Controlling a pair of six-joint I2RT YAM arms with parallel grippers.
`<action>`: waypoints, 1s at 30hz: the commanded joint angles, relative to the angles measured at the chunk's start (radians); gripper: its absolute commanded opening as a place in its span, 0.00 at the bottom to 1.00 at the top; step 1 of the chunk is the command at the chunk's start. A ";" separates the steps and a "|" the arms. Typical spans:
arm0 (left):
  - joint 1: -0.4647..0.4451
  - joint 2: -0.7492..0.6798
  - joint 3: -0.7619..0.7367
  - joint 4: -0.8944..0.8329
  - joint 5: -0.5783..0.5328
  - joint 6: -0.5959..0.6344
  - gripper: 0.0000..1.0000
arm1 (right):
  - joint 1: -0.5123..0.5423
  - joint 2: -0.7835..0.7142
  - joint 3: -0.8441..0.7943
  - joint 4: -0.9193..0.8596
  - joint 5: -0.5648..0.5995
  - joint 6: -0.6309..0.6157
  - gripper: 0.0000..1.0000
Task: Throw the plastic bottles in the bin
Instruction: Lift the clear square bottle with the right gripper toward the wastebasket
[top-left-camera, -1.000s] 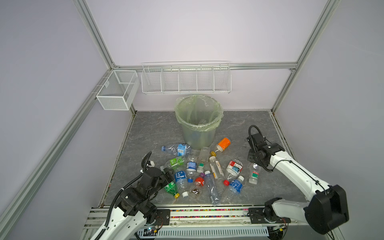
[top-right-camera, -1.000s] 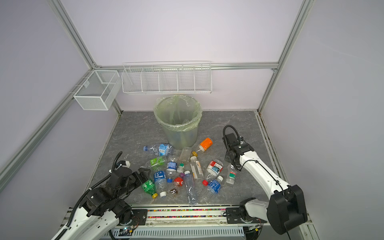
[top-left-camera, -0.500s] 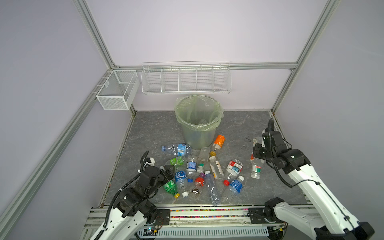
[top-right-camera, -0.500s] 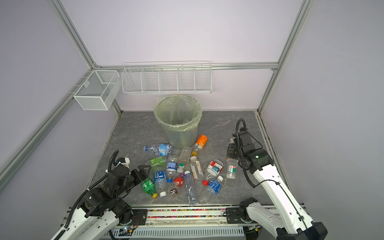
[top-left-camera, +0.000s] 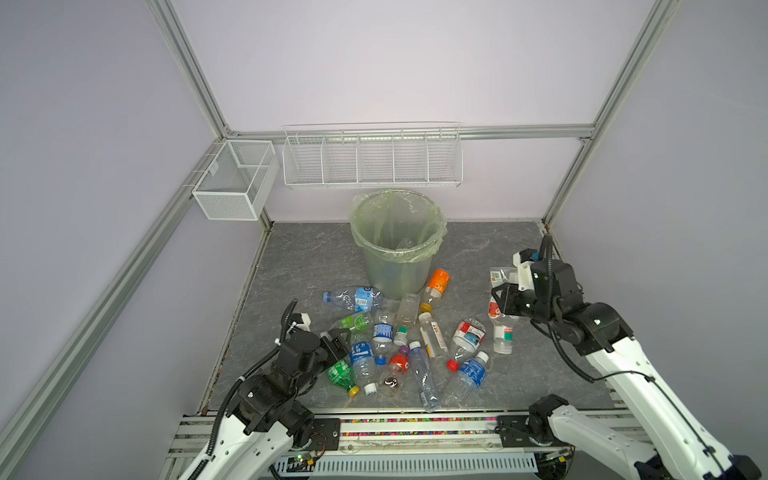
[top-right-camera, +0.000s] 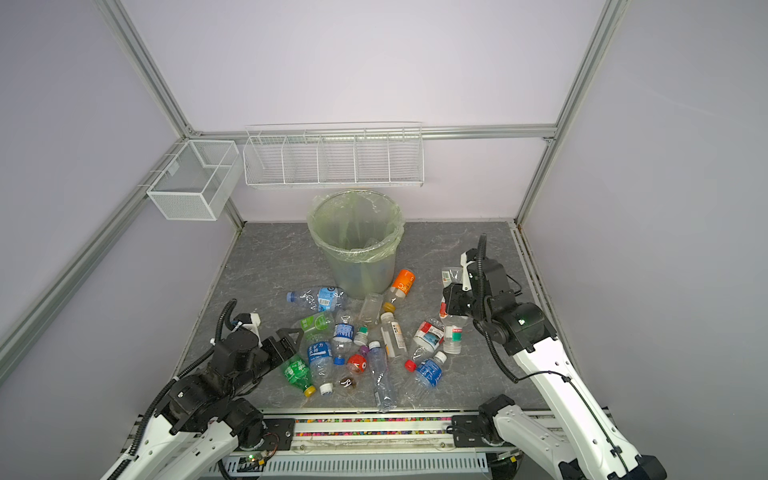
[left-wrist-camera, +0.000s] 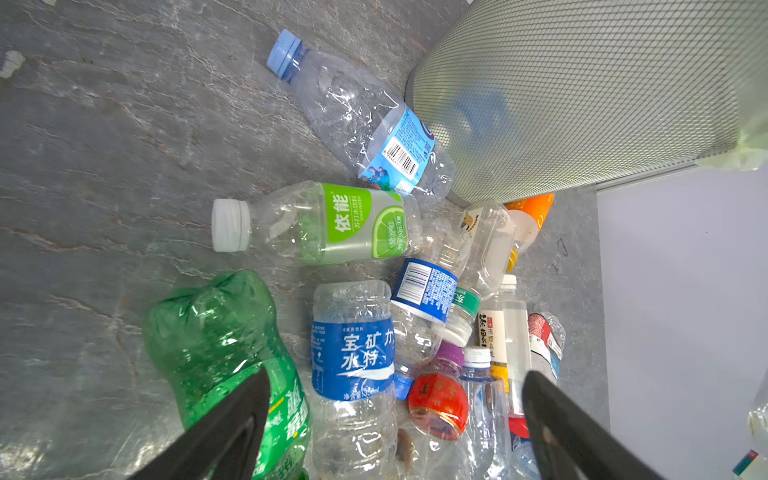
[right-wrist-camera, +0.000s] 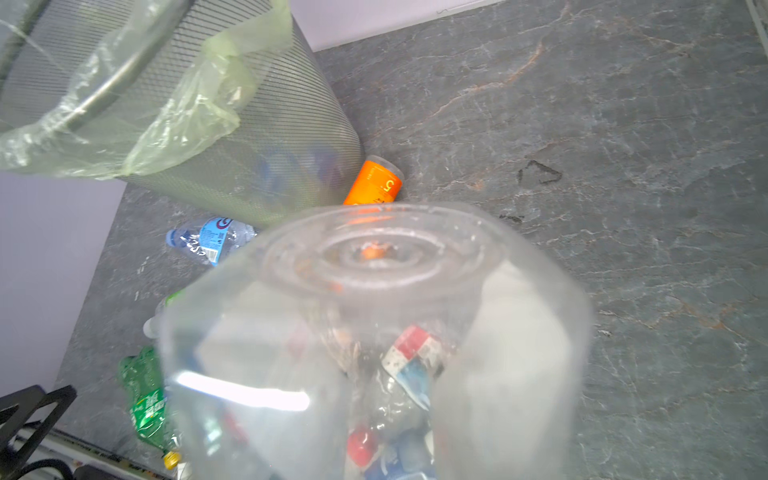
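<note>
Several plastic bottles (top-left-camera: 399, 345) lie piled on the grey floor in front of the bin (top-left-camera: 395, 266), a round bucket with a pale green bag over its rim; both top views show it (top-right-camera: 361, 270). My right gripper (top-left-camera: 505, 301) is shut on a clear bottle (top-left-camera: 498, 286) with a red and white label, held above the floor right of the pile. In the right wrist view that bottle (right-wrist-camera: 374, 311) hides the jaws. My left gripper (top-left-camera: 338, 334) hangs open over the pile's left side, between a green bottle (left-wrist-camera: 216, 332) and a blue-labelled one (left-wrist-camera: 353, 357).
An orange bottle (top-left-camera: 436, 282) leans by the bin's foot. A white mesh box (top-left-camera: 235, 183) and a long white wire rack (top-left-camera: 372, 156) hang on the back walls. Aluminium frame posts and a front rail (top-left-camera: 415, 428) border the floor.
The right arm has risen with the clear bottle in its grip. The orange bottle has shifted a little toward the bin. The left gripper has hardly moved.
</note>
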 joint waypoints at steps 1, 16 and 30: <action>-0.001 -0.020 0.035 -0.016 -0.001 0.008 0.94 | 0.029 0.009 0.052 0.046 -0.043 -0.033 0.07; -0.002 -0.038 0.033 -0.032 0.001 0.006 0.94 | 0.126 0.141 0.307 0.077 -0.001 -0.089 0.07; -0.001 -0.049 0.022 -0.038 0.001 0.009 0.94 | 0.235 0.299 0.525 0.134 0.028 -0.150 0.07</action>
